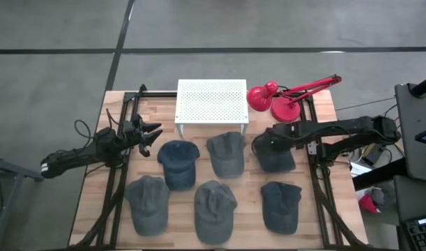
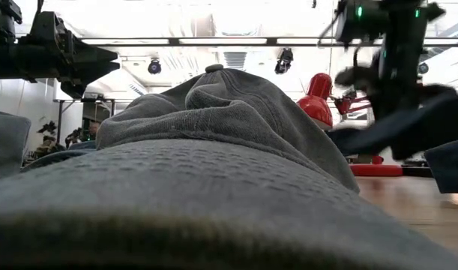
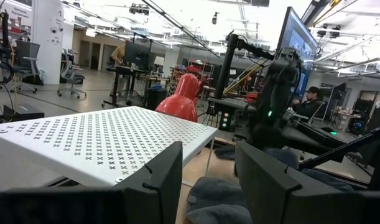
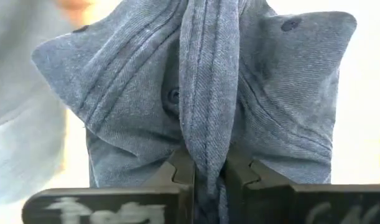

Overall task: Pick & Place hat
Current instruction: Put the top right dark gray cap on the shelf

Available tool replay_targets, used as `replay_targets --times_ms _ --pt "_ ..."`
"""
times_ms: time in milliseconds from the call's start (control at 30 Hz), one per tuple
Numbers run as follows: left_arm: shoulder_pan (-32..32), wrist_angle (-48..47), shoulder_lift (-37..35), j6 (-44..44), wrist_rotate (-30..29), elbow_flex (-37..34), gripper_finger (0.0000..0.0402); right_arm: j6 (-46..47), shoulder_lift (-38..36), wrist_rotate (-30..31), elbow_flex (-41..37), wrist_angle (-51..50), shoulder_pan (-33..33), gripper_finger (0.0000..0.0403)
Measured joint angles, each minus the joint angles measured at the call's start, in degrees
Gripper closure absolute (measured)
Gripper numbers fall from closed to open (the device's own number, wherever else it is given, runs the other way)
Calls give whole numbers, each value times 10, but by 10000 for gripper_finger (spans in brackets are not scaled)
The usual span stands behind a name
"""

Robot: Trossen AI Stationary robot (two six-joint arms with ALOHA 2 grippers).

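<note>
Pinched denim fabric fills the right wrist view: the right gripper (image 4: 205, 177) has its two dark fingers closed tight on a raised fold at the crown of a grey-blue denim cap (image 4: 202, 93), beside the cap's top button. White marks on the gripper body are too blurred to read.

High view: the gripped cap (image 1: 274, 155) is held up at the right end of the back row, off the light wooden table (image 1: 317, 111). Five other grey denim caps (image 1: 214, 207) lie in two rows on that table. A white perforated metal stand (image 1: 212, 102) occupies the back centre, and a red desk lamp (image 1: 286, 97) lies just beside it on the right. The left gripper (image 1: 151, 134) hovers at the left edge, near the stand, fingers parted and holding nothing.

Low view: one grey cap's crown (image 2: 229, 112) blocks most of the frame; the lamp's red shade (image 2: 316, 101) shows behind it.

Left wrist view: the left gripper (image 3: 208, 180) shows a clear gap between its fingers, facing the stand's cross-punched top (image 3: 102, 143). No legible writing appears on any cap.
</note>
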Motion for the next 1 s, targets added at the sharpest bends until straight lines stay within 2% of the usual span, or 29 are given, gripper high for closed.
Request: replay_targets --times_ms 267,433,667,867,1000 --pt "0 0 0 -41 0 0 250 -94 -65 -26 142 -10 50 374" --pt "0 0 0 -42 0 0 250 -187 -70 -14 213 75 84 374" --pt "0 0 0 -42 0 0 250 -334 -14 98 257 300 93 373" --pt "0 0 0 -45 0 0 250 -405 77 224 334 313 77 369" --pt "0 1 0 -45 0 0 250 -411 140 247 390 310 53 367"
